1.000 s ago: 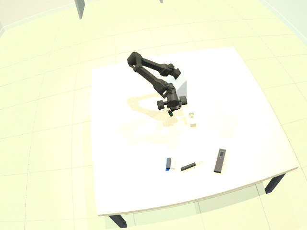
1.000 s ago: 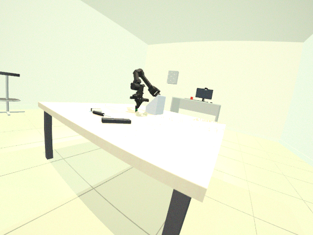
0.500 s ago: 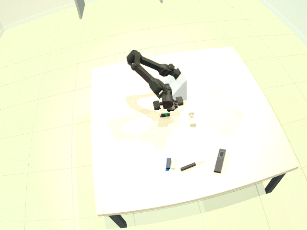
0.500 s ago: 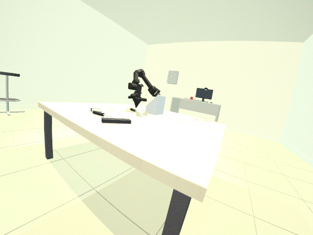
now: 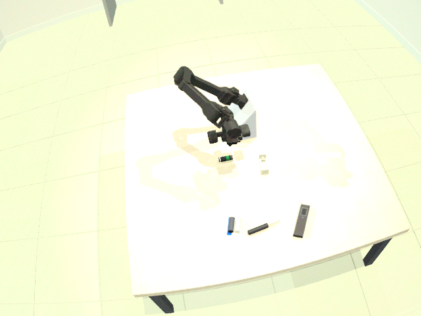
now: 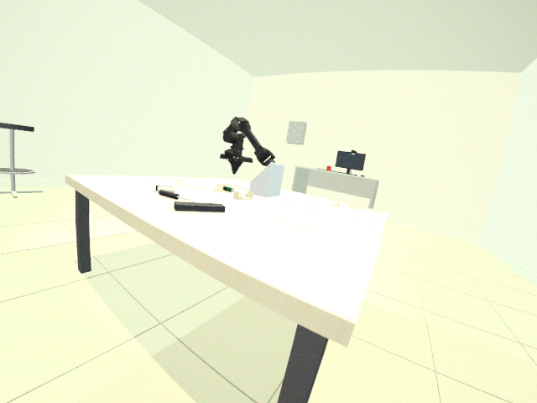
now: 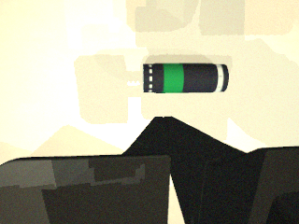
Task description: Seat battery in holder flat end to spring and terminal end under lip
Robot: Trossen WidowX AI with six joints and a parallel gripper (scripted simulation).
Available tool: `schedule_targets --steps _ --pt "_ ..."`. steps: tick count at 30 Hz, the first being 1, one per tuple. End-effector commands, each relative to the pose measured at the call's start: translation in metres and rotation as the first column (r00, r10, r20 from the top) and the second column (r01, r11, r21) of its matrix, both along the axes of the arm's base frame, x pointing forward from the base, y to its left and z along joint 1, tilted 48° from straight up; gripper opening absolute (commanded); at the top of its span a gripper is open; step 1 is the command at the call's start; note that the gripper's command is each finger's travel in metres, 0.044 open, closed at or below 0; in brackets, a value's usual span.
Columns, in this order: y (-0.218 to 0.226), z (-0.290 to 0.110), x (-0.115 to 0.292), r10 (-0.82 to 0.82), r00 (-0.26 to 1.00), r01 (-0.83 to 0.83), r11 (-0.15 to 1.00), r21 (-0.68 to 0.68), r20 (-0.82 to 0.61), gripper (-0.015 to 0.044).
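The battery (image 5: pixel 225 158) (image 6: pixel 226 189) (image 7: pixel 186 78), black with a green band, lies on its side on the white table (image 5: pixel 163 237). It rests crosswise just beyond my fingertips in the wrist view. The small pale holder (image 5: pixel 263 164) (image 6: pixel 241 196) stands apart to the battery's right in the top view and is empty; it is out of the wrist view. My gripper (image 5: pixel 231 143) (image 6: pixel 235 172) (image 7: pixel 163 125) hangs above the table, just behind the battery, with its fingers pressed together on nothing.
A dark remote (image 5: pixel 301 220) (image 6: pixel 199 206), a black marker (image 5: pixel 257 228) (image 6: pixel 168 193) and a blue-and-black block (image 5: pixel 231 225) lie near the table's front edge. A grey wedge-shaped block (image 5: pixel 249 122) (image 6: pixel 268 180) stands at the arm's base.
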State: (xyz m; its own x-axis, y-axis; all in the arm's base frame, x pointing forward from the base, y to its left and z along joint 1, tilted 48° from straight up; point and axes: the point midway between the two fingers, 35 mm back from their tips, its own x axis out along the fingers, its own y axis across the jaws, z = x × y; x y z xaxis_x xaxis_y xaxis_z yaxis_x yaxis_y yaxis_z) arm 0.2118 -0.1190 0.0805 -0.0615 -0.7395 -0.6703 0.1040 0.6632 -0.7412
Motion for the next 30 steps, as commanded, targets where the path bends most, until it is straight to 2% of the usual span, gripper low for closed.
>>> schedule_targets --steps 1,13,15,17,19,22,26,28,30 --pt "0.014 0.019 0.0 0.0 1.0 0.0 1.0 -0.006 0.013 0.0" --pt "0.013 0.017 -0.001 0.002 1.0 -0.002 1.0 -0.004 0.004 0.0" --pt "0.01 0.016 -0.001 -0.056 0.996 0.057 0.998 -0.005 0.07 0.0053" --pt "0.001 0.01 -0.001 -0.211 0.946 0.215 0.977 0.01 0.244 0.0105" --pt "-0.01 0.005 -0.001 -0.367 0.828 0.379 0.924 0.058 0.424 0.0157" --pt "-0.026 -0.002 -0.002 -0.541 0.545 0.577 0.796 0.181 0.64 0.0236" --pt "-0.048 -0.008 -0.006 -0.62 0.074 0.704 0.587 0.4 0.781 0.0242" --pt "-0.052 -0.009 -0.007 -0.616 -0.011 0.71 0.55 0.44 0.787 0.0242" --pt "-0.052 -0.009 -0.007 -0.616 -0.011 0.71 0.55 0.44 0.787 0.0242"
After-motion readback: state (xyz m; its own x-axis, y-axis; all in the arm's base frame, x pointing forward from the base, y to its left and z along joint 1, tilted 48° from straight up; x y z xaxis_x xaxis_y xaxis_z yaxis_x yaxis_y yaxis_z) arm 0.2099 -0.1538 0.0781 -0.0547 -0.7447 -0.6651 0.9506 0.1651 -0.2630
